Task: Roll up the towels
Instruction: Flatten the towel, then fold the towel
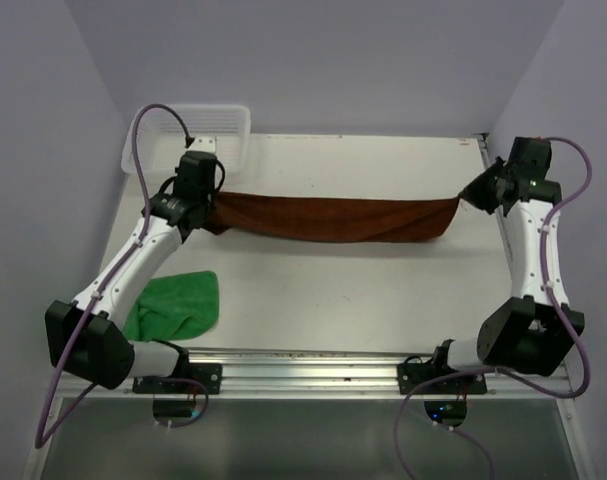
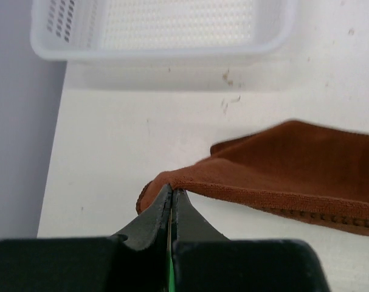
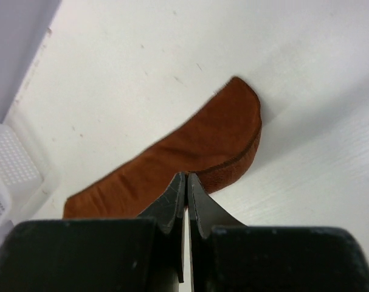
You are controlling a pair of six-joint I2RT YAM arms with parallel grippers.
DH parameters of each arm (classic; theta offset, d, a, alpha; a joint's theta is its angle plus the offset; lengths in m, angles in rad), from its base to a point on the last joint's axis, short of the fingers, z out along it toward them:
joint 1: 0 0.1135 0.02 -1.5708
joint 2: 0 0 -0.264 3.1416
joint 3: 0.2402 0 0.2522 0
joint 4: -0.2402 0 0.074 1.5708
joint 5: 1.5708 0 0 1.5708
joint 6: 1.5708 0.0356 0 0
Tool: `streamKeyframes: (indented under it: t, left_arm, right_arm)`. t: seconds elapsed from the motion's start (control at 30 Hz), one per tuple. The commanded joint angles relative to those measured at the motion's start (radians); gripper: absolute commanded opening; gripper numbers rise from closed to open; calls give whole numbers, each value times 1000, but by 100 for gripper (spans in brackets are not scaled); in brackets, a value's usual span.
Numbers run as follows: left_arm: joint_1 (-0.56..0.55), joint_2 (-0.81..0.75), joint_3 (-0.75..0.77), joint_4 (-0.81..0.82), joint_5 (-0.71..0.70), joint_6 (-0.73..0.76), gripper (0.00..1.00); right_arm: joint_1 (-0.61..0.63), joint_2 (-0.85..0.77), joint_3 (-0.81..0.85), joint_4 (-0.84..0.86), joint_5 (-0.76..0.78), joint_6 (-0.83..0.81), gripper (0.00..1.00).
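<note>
The rust-brown towel is stretched left to right across the back half of the table, folded into a long band. My left gripper is shut on its left end, where the wrist view shows the brown towel pinched at the tips of the left gripper. My right gripper is shut on its right end, and in its wrist view the towel runs away from the closed right gripper. The bright green towel lies crumpled at the front left, partly under my left arm.
A white mesh basket stands at the back left corner, also seen as the basket just beyond the left gripper. Lilac walls close in the table on the left, back and right. A metal rail runs along the near edge.
</note>
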Motion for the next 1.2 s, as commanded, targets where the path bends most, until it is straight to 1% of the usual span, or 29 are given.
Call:
streamKeyframes:
  t: [0.0,0.03,0.07,0.1,0.17,0.2,0.3,0.37,0.43,0.47,0.5,0.53,0.57,0.6,0.63,0.67,0.7,0.73,0.77,0.83,0.87,0.97,1.17]
  left_arm:
    - [36,113,206,62,-63,48,0]
    - [43,137,247,56,-61,62,0]
    - [51,187,289,48,-58,68,0]
    - [54,212,375,39,-57,74,0]
    - [57,270,452,16,-57,96,0]
    - [57,284,510,8,-60,102,0]
    - [57,295,532,-6,-73,113,0]
    - [57,257,494,2,-78,108,0]
    - [57,214,396,32,-66,97,0]
    - [57,162,356,45,-60,93,0]
    - [57,133,275,54,-55,88,0]
    - [57,107,232,69,-50,79,0]
    - [57,50,188,77,-47,74,0]
    - [57,24,99,83,-41,68,0]
    - [57,-3,57,89,-34,53,0]
    - [57,-54,14,92,-24,47,0]
    - [56,-77,-67,97,-9,40,0]
    - [56,-118,-104,99,5,22,0]
    - [56,-139,-174,102,20,14,0]
    - [56,-172,-234,105,46,-15,0]
    - [56,-201,-283,103,51,-24,0]
    - [48,-241,-333,119,88,-32,0]
    - [16,-223,-307,76,68,-22,0]
  right_arm:
    - [-5,105,201,39,-22,47,0]
    - [-5,138,246,24,-28,50,0]
    - [-5,202,337,13,-33,58,0]
    - [-5,227,381,6,-44,61,0]
    - [-5,279,476,6,-58,68,0]
    - [-4,288,496,12,-73,68,0]
    - [-4,295,545,-5,-76,50,0]
    - [-4,275,513,-14,-78,35,0]
    - [-4,215,460,-2,-70,15,0]
    - [-5,187,386,6,-67,10,0]
    - [-5,163,346,13,-67,1,0]
    - [-5,111,308,26,-70,-4,0]
    - [-5,86,227,30,-76,-10,0]
    - [-5,62,187,33,-73,-20,0]
    - [-5,5,145,35,-70,-27,0]
    - [-5,-21,61,36,-56,-43,0]
    - [-5,-53,19,36,-45,-50,0]
    - [-5,-104,-63,35,-32,-56,0]
    - [-5,-135,-102,35,-19,-59,0]
    - [-5,-182,-177,38,4,-51,0]
    - [-5,-220,-240,41,2,-44,0]
    - [-5,-256,-308,38,7,-42,0]
    - [-5,-313,-355,6,39,-50,0]
